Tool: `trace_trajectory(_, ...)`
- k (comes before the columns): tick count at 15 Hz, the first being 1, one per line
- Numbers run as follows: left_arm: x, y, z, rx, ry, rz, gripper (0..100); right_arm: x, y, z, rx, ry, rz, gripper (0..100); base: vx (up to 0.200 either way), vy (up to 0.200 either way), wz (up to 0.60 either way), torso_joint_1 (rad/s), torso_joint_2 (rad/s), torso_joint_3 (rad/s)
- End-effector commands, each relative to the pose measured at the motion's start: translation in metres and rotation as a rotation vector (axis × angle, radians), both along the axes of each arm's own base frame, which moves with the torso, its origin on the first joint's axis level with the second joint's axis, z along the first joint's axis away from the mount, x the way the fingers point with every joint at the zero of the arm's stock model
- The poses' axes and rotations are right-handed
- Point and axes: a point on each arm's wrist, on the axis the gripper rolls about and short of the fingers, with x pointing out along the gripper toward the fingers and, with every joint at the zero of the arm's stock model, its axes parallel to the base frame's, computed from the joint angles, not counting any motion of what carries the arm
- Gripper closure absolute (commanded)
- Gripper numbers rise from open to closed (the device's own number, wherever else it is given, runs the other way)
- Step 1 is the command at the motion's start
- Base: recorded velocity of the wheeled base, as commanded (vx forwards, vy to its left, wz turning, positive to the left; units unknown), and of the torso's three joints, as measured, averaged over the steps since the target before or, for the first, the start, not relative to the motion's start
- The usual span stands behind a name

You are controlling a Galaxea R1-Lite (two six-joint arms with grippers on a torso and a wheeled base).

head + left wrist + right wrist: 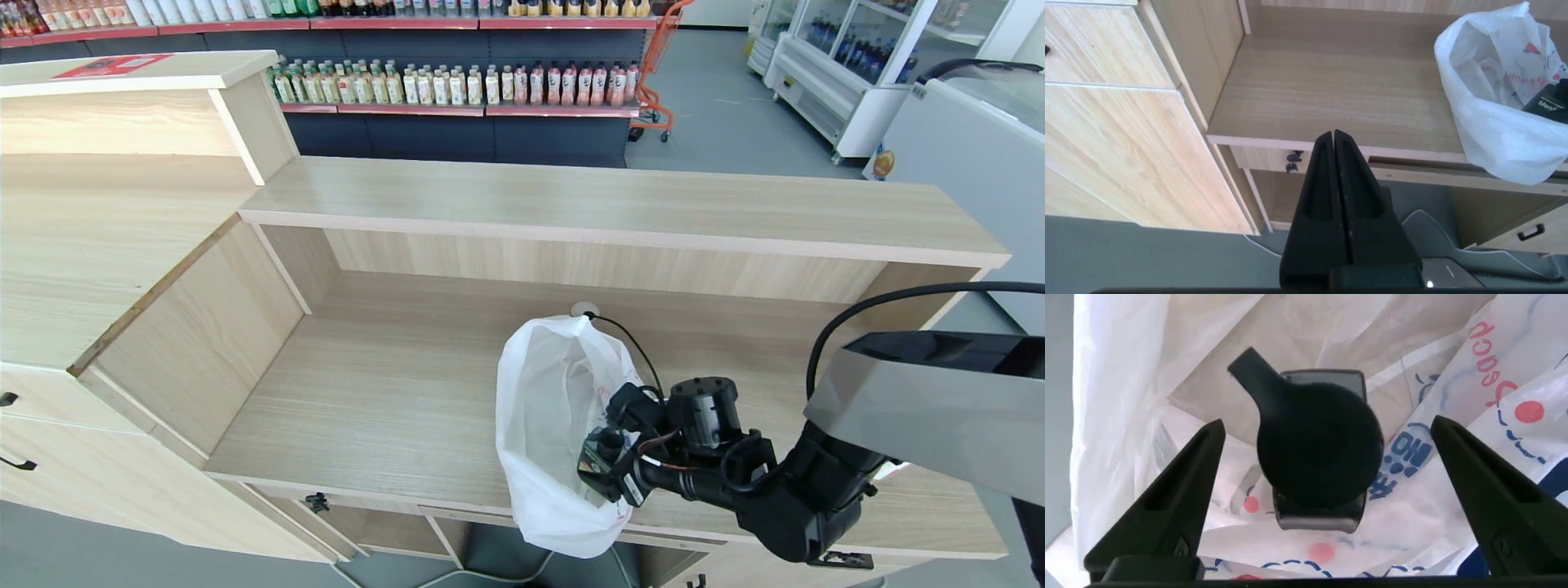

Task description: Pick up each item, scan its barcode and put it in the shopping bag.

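Observation:
A white plastic shopping bag (547,425) stands on the lower wooden counter (375,400), slumped over its front edge. My right gripper (606,467) is at the bag's mouth, pointing into it. In the right wrist view it is open (1327,423), fingers (1167,506) spread wide inside the bag (1118,392). Beyond them a black round-headed device with a grey body (1319,449) lies in the bag, just released. My left gripper (1333,159) is shut on nothing. It hangs above and in front of the counter's front edge, left of the bag (1494,122).
A black cable (629,347) runs from a hole in the counter past the bag. A raised ledge (620,204) walls the back and a taller wooden block (98,229) the left. Drawer fronts (1118,147) lie below. Bottle shelves (457,82) and freezers (849,73) stand behind.

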Motion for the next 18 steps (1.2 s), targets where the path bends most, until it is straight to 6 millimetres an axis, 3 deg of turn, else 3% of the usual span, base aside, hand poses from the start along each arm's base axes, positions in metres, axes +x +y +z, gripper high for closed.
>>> trace_trajectory(1, 0.0, 0.0, 0.0, 0.0, 0.001, 0.0, 100, 0.004, -0.005, 0.031, 0.052, -0.061, -0.019, 0, 0.0, 0.0, 0.0, 0.0, 0.0, 0.0)
trace_trajectory(2, 0.0, 0.0, 0.0, 0.0, 0.001, 0.0, 100, 0.004, -0.007, 0.035, 0.062, -0.063, -0.028, 0, 0.0, 0.0, 0.0, 0.0, 0.0, 0.0)
trace_trajectory(7, 0.0, 0.0, 0.0, 0.0, 0.001, 0.0, 100, -0.019, -0.039, 0.128, 0.351, -0.061, -0.194, 0, 0.0, 0.0, 0.0, 0.0, 0.0, 0.0)
trace_trajectory(9, 0.0, 0.0, 0.0, 0.0, 0.003, 0.0, 100, -0.037, -0.051, 0.153, 0.384, -0.121, -0.206, 0, 0.0, 0.0, 0.0, 0.0, 0.0, 0.0)
trace_trajectory(10, 0.0, 0.0, 0.0, 0.0, 0.003, 0.0, 100, -0.058, -0.062, 0.18, 0.422, -0.208, -0.246, 0, 0.0, 0.0, 0.0, 0.0, 0.0, 0.0)
trace_trajectory(11, 0.0, 0.0, 0.0, 0.0, 0.003, 0.0, 100, -0.075, -0.071, 0.195, 0.451, -0.251, -0.289, 0, 0.0, 0.0, 0.0, 0.0, 0.0, 0.0)
trace_trajectory(13, 0.0, 0.0, 0.0, 0.0, 0.001, 0.0, 100, -0.123, -0.105, 0.2, 0.421, -0.269, -0.388, 0, 0.0, 0.0, 0.0, 0.0, 0.0, 0.0)
trace_trajectory(15, 0.0, 0.0, 0.0, 0.0, 0.003, 0.0, 100, -0.174, -0.134, 0.187, 0.367, -0.206, -0.457, 0, 0.0, 0.0, 0.0, 0.0, 0.0, 0.0)
trace_trajectory(18, 0.0, 0.0, 0.0, 0.0, 0.001, 0.0, 100, -0.224, -0.157, 0.177, 0.354, -0.191, -0.522, 0, 0.0, 0.0, 0.0, 0.0, 0.0, 0.0)
